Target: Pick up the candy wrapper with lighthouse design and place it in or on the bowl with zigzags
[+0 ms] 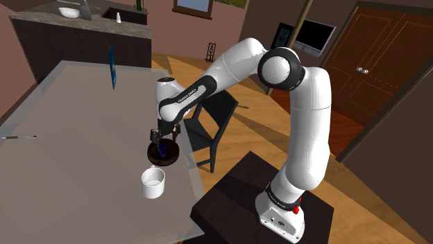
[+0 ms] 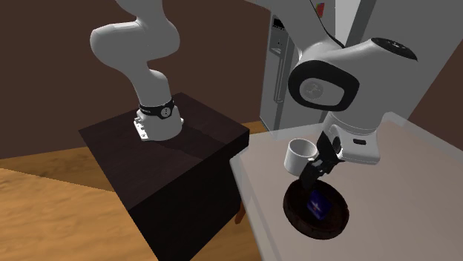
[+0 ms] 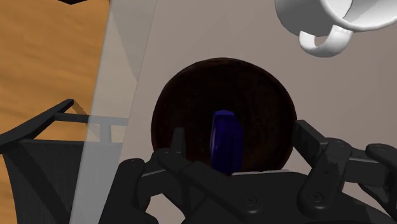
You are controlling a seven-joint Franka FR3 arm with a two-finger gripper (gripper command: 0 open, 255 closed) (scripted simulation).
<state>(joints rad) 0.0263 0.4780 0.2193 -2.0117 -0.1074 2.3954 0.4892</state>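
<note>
- Wrist view, gripper: stands open, fingers spread wide, clasping nothing; hangs right over the dark bowl.
- Blue candy wrapper: stands on edge inside the bowl, between the fingers, seemingly touching neither.
- Bowl: sits on the grey table near its edge, just beside a white mug; looks too dark to show any pattern.
- Shoulder view: puts a second blue thing upright far up the table, well apart from the bowl, and a dark chair past the table's edge.
</note>
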